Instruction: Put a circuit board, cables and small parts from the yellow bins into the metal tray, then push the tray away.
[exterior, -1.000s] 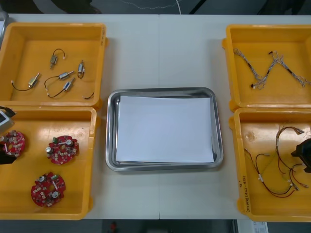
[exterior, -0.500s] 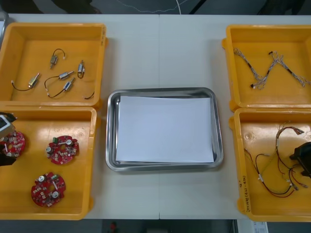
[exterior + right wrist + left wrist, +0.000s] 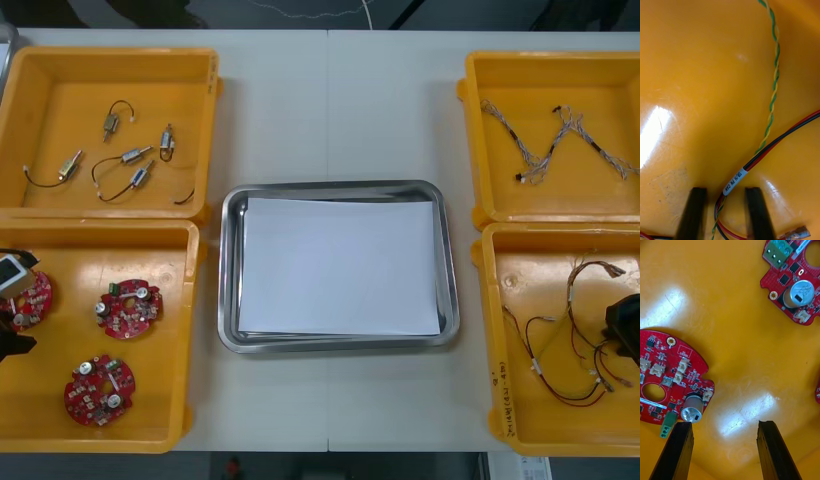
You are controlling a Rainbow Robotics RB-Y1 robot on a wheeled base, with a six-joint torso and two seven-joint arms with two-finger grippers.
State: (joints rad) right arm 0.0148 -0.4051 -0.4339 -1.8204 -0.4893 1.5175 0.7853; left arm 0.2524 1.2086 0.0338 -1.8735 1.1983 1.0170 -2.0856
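Left gripper (image 3: 724,423), spread, hangs in the near-left yellow bin (image 3: 180,330), offset beside a circuit board (image 3: 670,386); closing there may only clip its edge; right gripper (image 3: 725,189), spread, straddles a red-and-black cable (image 3: 782,140) whose tangle could drag along; metal tray (image 3: 228,270) lies between the bins; light table (image 3: 330,110), dark floor (image 3: 480,12) beyond.

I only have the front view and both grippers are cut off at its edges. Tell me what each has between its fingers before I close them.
Observer: The right gripper is open, its fingers astride the red and black cable at its white label.
Operator: Now the left.
Observer: The left gripper is open over bare floor of the yellow bin; the nearest circuit board lies just past one fingertip, not between the two.
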